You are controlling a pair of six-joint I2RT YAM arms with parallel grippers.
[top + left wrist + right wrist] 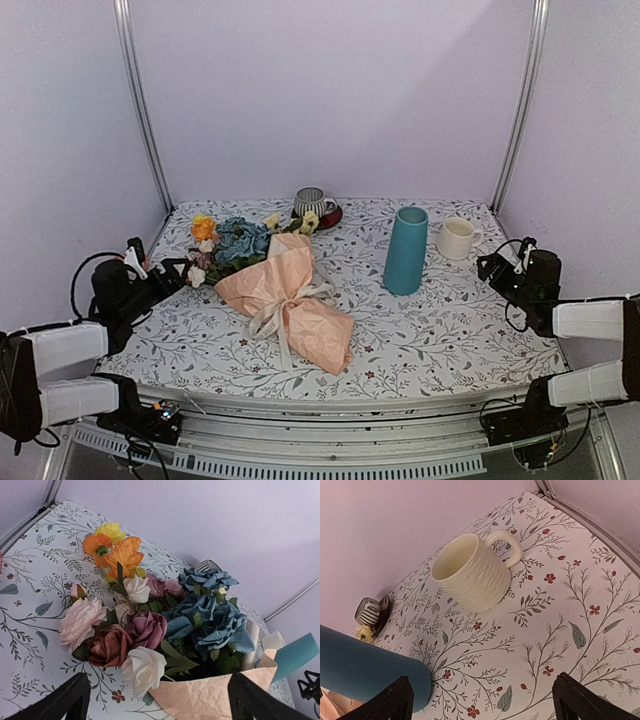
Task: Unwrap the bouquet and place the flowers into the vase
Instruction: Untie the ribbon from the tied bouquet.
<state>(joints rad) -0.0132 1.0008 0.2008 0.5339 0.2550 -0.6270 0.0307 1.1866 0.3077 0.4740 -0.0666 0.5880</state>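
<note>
Left gripper (170, 268): jaws spread wide, nothing between them. It sits low at the left edge of the white, leaf-printed table (450, 330) and points in at the flower heads. In my left wrist view both black fingers (65, 702) frame the bottom of the picture. The long-stemmed artificial flowers (150, 625) in pink, orange, yellow, cream and blue lie just ahead of them. I see no contact.

The bouquet (290, 300), wrapped in crinkled peach-pink paper, lies on its side left of table centre. Its blooms point to the back left, toward that gripper, and the wrapped end points to the near middle. The cream ribbon (275, 315) is tied round its middle, and the rim of the paper shows between the fingers in the wrist view.

Right gripper (500, 262): jaws also wide apart and empty, at the right edge of the table. Its fingers (390, 702) face the ribbed cream mug (470, 575), which stands near, upright, handle to the right.

The tall plain teal-blue cylindrical vase (405, 250) stands upright just left of the mug, between the mug and the bouquet. It is apart from both and well apart from the left gripper. From the top I can see only a little way inside it.

At the back, the striped grey cup (310, 202) sits on a dark red saucer (330, 216), just behind the blooms.
</note>
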